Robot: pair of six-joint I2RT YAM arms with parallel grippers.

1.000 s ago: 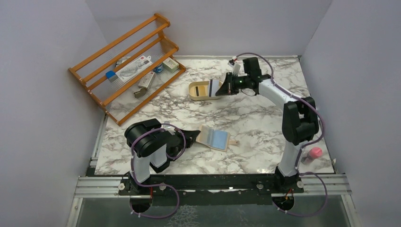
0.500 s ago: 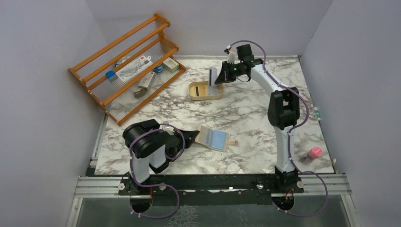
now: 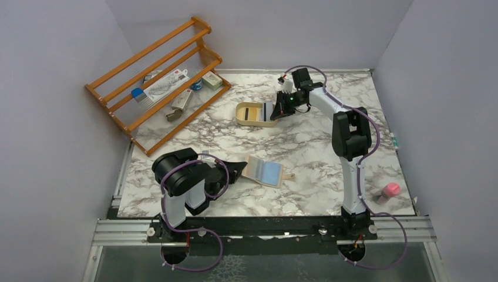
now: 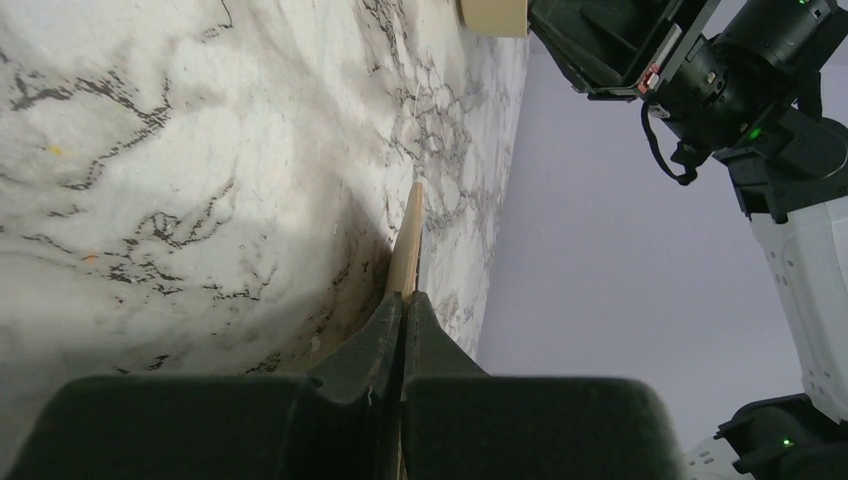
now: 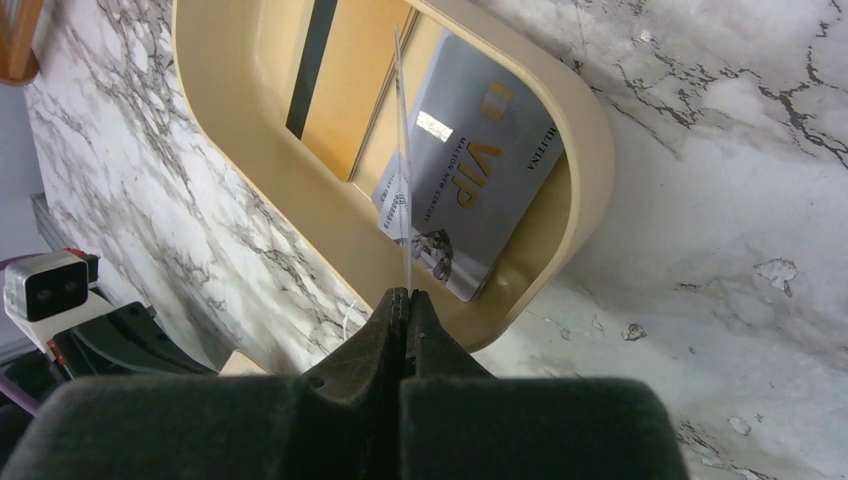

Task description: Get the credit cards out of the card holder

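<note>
The tan card holder (image 3: 265,171) is held open just above the marble table, a light blue card (image 3: 272,172) in its pocket. My left gripper (image 3: 242,169) is shut on its left edge, seen edge-on in the left wrist view (image 4: 406,262). My right gripper (image 3: 276,110) is shut on a thin whitish card (image 5: 402,160), held on edge over the oval cream tray (image 3: 253,113). In the right wrist view the tray (image 5: 575,200) holds a grey VIP card (image 5: 480,180) and a yellowish card with a black stripe (image 5: 345,80).
A wooden rack (image 3: 157,82) with small items stands at the back left. A pink object (image 3: 390,190) lies at the right edge beside the right arm's base. Grey walls close in on three sides.
My right gripper swung with the whitish card from beside the tray up toward the back wall, then came down over the tray's right end. The left gripper and card holder stayed still.
</note>
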